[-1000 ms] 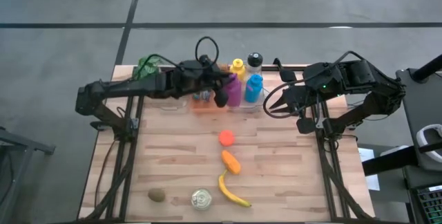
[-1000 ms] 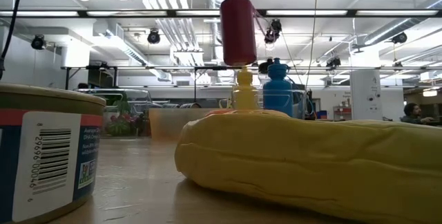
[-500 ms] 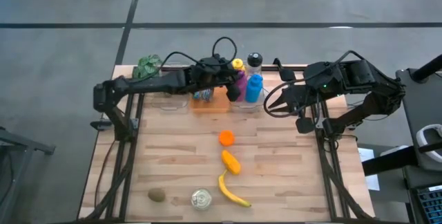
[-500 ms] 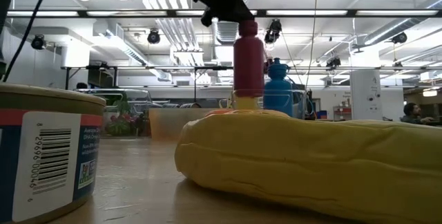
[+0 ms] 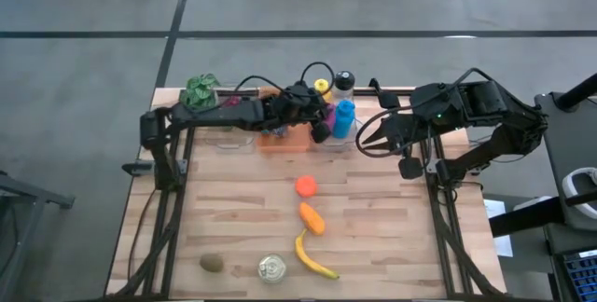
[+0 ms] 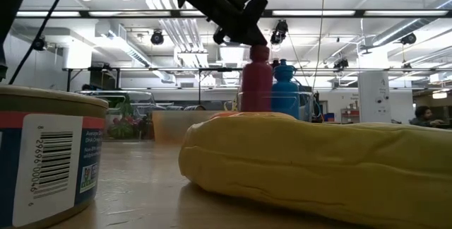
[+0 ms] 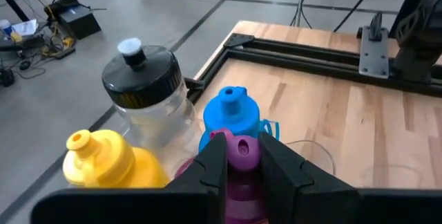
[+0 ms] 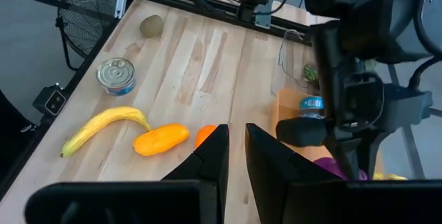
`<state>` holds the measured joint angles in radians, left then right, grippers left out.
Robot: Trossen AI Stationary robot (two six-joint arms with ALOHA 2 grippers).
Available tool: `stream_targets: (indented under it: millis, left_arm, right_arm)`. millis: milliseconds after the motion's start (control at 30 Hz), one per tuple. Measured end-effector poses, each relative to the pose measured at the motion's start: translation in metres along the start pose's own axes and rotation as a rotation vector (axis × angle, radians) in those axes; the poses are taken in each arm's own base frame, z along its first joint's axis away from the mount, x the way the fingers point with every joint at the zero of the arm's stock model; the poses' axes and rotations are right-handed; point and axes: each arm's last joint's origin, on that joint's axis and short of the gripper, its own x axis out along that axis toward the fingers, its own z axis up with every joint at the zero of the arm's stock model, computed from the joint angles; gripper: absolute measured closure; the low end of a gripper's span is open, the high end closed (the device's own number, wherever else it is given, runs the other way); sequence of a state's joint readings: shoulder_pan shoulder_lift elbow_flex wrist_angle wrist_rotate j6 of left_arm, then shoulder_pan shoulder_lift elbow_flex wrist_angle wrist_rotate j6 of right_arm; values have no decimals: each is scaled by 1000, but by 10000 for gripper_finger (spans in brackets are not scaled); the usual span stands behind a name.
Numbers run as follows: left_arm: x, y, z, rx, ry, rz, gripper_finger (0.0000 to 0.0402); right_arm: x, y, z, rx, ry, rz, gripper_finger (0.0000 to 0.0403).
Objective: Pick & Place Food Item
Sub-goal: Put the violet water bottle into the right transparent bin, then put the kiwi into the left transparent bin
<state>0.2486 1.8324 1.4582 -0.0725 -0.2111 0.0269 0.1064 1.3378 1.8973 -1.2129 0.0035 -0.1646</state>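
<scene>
A purple bottle (image 6: 257, 84) stands upright among a yellow bottle (image 7: 103, 162), a clear bottle with a black lid (image 7: 141, 79) and a blue bottle (image 7: 235, 113) at the table's far edge. Its base is hidden behind the banana (image 6: 318, 165) in the low view. My left gripper (image 5: 320, 123) reaches over these bottles and is shut on the purple bottle. My right gripper (image 8: 235, 144) waits above the table's right far part, touching nothing, its fingers a narrow gap apart. My left gripper pinches the purple bottle's cap (image 7: 243, 151) between its two fingers (image 7: 210, 165), one on each side. It comes slanting down from the table's left side (image 6: 240, 24). The bottle hangs upright below the fingers; whether its base rests on anything is hidden.
An orange ball (image 5: 306, 186), an orange food item (image 5: 312, 218), the banana (image 5: 314, 257), a can (image 5: 272, 267) and a kiwi (image 5: 212, 263) lie on the near half. A green leafy item (image 5: 200, 89), a clear bowl (image 5: 229, 136) and an orange tray (image 5: 278, 142) sit far left.
My left gripper has carried the purple bottle toward the table's right and far edge and down. The bottle, held high at first, now stands level with the blue bottle among the other bottles. The gripper has stayed shut on it.
</scene>
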Motion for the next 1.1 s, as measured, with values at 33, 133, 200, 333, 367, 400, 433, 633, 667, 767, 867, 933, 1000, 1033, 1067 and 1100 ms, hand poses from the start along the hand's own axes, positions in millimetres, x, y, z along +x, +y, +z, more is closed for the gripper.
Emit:
stream_targets:
  millis: [33,133,200,333,367,400,433,633,667,767,867,933,1000,1033,1067,1100]
  left_arm:
    - [2,0,-1,0,2,1,346]
    - [6,-1,-5,2,13,2,346]
    - [7,-1,-6,2,20,3,346]
    - [8,0,-7,-5,9,5,343]
    - [8,0,-7,-13,11,5,339]
    - [8,0,-7,-24,13,6,334]
    - [8,0,-7,-33,13,6,327]
    - [8,1,-8,-34,16,10,288]
    - [8,1,-8,-35,16,10,283]
    - [8,1,-8,-37,16,11,271]
    - [8,0,-8,-37,15,10,262]
    - [8,0,-8,-37,14,10,257]
    - [8,1,-8,-37,13,10,251]
    - [7,1,-7,-37,12,10,249]
    - [7,1,-7,-38,9,10,246]
    - [6,1,-6,-38,7,10,245]
  right_arm:
    - [0,0,0,0,1,0,358]
    - [0,0,0,-1,0,0,359]
    - [0,0,0,-2,0,0,359]
    - [0,0,0,-3,0,0,358]
    - [0,0,0,-3,0,0,359]
    - [0,0,0,-3,0,0,359]
    - [0,0,0,-3,0,0,359]
    - [0,0,0,-3,0,0,359]
    - [0,0,0,-4,0,0,359]
    - [0,0,0,-3,0,1,359]
    - [0,0,0,-3,0,1,359]
    - [0,0,0,-3,0,1,360]
    - [0,0,0,-3,0,1,359]
    - [0,0,0,-3,0,1,359]
    - [0,0,0,-3,1,1,359]
    - [0,0,0,-3,1,1,359]
